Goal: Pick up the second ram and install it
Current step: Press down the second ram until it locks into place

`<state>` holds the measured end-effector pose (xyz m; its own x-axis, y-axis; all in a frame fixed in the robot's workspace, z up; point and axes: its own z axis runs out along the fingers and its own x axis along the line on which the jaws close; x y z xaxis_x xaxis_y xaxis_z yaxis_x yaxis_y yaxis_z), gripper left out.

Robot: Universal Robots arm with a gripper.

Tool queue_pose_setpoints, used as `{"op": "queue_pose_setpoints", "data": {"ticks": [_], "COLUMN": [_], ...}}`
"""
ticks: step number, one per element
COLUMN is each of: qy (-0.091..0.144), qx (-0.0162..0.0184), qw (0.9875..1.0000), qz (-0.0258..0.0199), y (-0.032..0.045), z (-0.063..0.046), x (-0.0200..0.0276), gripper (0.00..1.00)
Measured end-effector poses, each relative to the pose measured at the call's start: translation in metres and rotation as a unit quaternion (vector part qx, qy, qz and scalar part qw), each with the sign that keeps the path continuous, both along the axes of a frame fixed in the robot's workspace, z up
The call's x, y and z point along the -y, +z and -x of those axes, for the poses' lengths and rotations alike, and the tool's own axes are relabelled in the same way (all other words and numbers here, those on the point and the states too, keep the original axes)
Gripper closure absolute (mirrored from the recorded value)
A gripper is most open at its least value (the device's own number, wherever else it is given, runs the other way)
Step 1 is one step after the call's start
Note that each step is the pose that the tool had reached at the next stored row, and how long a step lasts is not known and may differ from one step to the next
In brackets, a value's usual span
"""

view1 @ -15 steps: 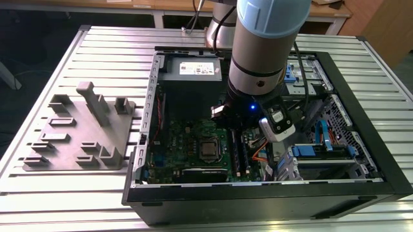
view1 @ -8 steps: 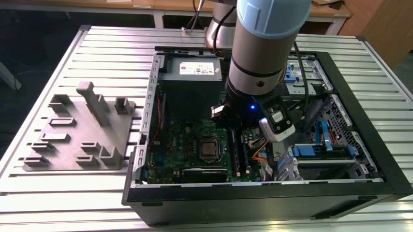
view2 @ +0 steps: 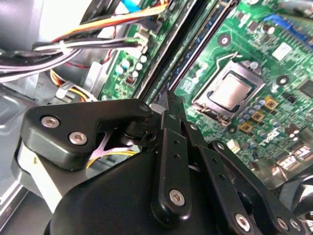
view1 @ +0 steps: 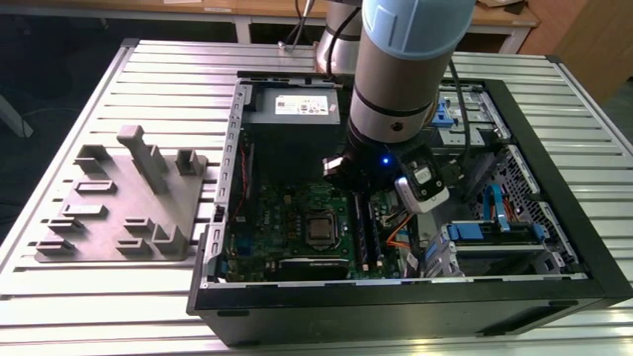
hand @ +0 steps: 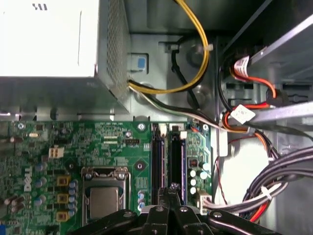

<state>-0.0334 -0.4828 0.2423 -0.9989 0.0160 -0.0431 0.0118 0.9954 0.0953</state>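
Observation:
My gripper [hand: 170, 188] hangs inside the open computer case [view1: 554, 200], fingers shut together, tips just over the two long memory slots of the green motherboard [view1: 287, 222]. In the second wrist view the gripper [view2: 168, 98] shows the same closed tips with nothing visible between them. A thin dark strip that looks like the second ram [hand: 176, 161] stands in the slot farther from the processor socket, directly ahead of the fingertips. In the exterior view this strip [view1: 364, 230] runs toward the case's front wall below the arm's wrist. Whether the tips touch it is hidden.
The processor socket [hand: 103, 196] lies beside the slots. A power supply [view1: 296, 111] fills the case's far end. Cable bundles [hand: 274, 171] and a drive cage with blue clips [view1: 494, 230] crowd the exterior view's right. A grey fixture [view1: 118, 208] sits outside on the slatted table.

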Motion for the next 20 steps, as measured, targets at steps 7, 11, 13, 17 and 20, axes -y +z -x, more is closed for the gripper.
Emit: {"op": "queue_pose_setpoints", "data": {"ticks": [7,11,13,17,20], "qy": [0.0,0.0,0.0,0.0,0.0], "qx": [0.0,0.0,0.0,0.0,0.0], "qw": [1.0,1.0,1.0,1.0,1.0], "qz": [-0.0043,-0.0043,-0.0051,-0.0077,-0.0078], "y": [-0.0007,-0.0009,-0.0011,-0.0018,-0.0043], "z": [0.0,0.0,0.0,0.0,0.0], "x": [-0.0103,-0.0155,-0.0171,-0.02,-0.0217], "gripper": [0.93,0.93,0.93,0.93,0.93]}}
